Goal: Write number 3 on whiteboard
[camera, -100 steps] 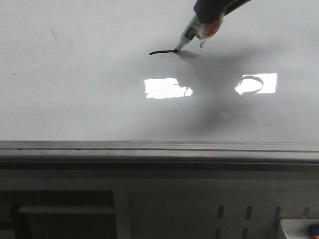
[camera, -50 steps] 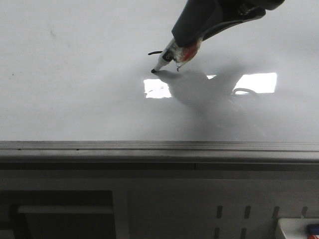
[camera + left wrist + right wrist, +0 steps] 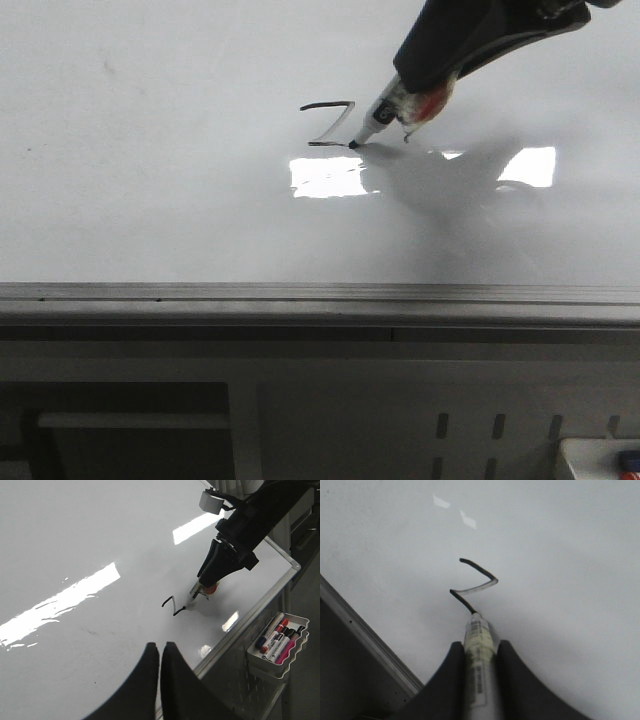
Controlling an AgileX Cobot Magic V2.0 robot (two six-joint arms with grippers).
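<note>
The whiteboard (image 3: 150, 200) lies flat with a silver frame edge (image 3: 300, 295). On it stands part of the number 3 (image 3: 330, 122): a flat top bar, a diagonal stroke and a short lower bar, also shown in the left wrist view (image 3: 171, 605) and the right wrist view (image 3: 475, 582). My right gripper (image 3: 415, 95) is shut on a white marker (image 3: 378, 118), whose black tip touches the board at the end of the lower bar. The marker sits between the fingers (image 3: 450, 675) in the right wrist view. My left gripper (image 3: 160, 647) is shut and empty, over the board near its edge.
A white tray (image 3: 280, 645) with several coloured markers hangs off the board's frame on the right side. Bright light reflections (image 3: 328, 176) lie on the board just in front of the strokes. A perforated metal panel (image 3: 480, 430) runs below the front edge.
The marker drew the diagonal stroke down to the left, then a short bar to the right. The right gripper moved left, then back right with the marker.
</note>
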